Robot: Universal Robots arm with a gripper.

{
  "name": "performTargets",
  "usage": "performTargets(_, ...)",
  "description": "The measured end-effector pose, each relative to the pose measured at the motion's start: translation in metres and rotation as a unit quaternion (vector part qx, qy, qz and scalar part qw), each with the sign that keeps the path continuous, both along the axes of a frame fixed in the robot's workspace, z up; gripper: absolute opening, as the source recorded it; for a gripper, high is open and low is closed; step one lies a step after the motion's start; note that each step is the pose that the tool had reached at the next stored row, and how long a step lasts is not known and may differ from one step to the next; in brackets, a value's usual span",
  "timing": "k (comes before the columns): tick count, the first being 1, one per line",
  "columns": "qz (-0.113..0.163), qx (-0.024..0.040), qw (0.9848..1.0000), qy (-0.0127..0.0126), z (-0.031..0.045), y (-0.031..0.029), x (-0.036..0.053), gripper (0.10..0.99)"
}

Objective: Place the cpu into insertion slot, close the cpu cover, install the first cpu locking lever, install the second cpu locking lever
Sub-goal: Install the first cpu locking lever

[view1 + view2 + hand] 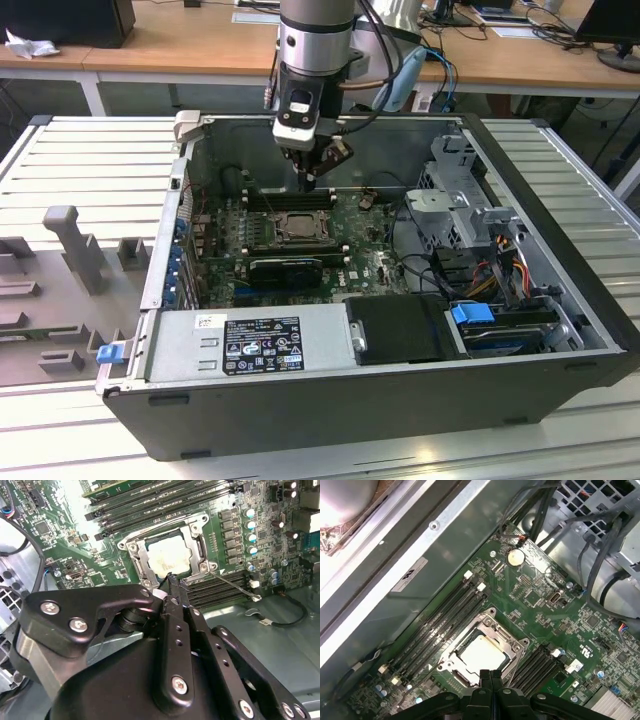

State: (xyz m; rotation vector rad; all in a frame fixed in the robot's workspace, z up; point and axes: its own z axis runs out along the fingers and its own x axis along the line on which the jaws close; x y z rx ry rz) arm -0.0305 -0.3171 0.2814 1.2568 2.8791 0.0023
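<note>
Nothing is reading clearly here. A black label (262,345) with white print and small symbols is lying on the top face of the power supply (325,318), towards its front edge, and a small white sticker (211,322) is sitting just beside it; their lettering is staying too fine to make out. In the first wrist view a pale strip label (412,573) is sticking to the case wall (380,625), and white printed marks (585,650) are showing on the motherboard (540,605), well apart from the cpu (481,654); neither is yielding a legible word.
</note>
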Motion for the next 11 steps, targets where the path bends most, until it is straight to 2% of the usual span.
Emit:
performTargets(3, 0.030, 0.0000, 0.9995, 0.0000, 0.0000, 0.0000, 0.0000, 0.106)
performTargets(5, 0.052, 0.0000, 0.9986, 0.0000, 0.0000, 0.0000, 0.0000, 0.106)
performTargets(8, 0.090, 0.0000, 0.9960, 0.0000, 0.0000, 0.0000, 0.0000, 0.106)
performTargets(10, 0.113, 0.0000, 0.9936, 0.0000, 0.0000, 0.0000, 0.0000, 0.106)
performTargets(11, 0.126, 0.0000, 0.9920, 0.0000, 0.0000, 0.0000, 0.0000, 0.106)
